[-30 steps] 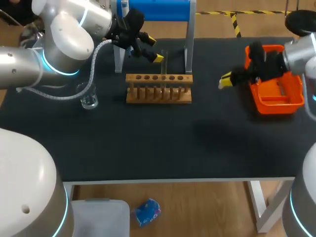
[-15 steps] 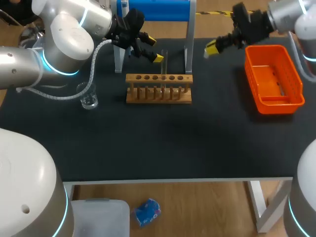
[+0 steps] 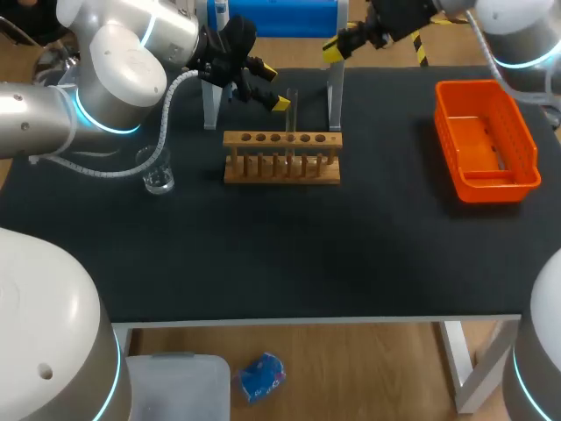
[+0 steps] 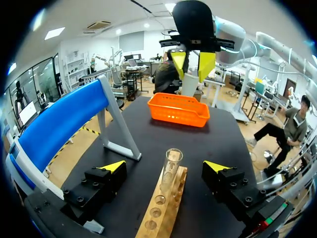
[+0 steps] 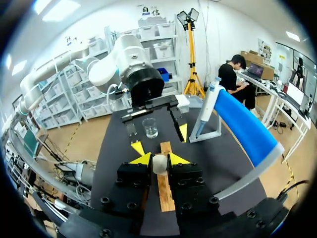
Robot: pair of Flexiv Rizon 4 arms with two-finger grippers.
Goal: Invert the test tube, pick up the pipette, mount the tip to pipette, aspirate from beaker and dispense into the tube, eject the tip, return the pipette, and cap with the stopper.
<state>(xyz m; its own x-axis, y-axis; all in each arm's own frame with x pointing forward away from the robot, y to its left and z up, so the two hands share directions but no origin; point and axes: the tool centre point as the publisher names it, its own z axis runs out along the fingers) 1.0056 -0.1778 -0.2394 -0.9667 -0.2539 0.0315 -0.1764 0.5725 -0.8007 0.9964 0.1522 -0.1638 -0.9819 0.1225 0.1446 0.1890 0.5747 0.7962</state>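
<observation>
Pinching the pale stopper between its closed-in tips, my right gripper hangs at the table's far side, close by the right leg of the blue stand. From it the test tube lies to the left and a little nearer. The tube is upright in the wooden rack, long axis vertical, mouth up, so I judge the cap must come down along that axis. My left gripper is the nearer one, spread on either side of the tube without touching it, and it crowds the left approach. The orange basket sits well right and the beaker well left, neither on the path.
</observation>
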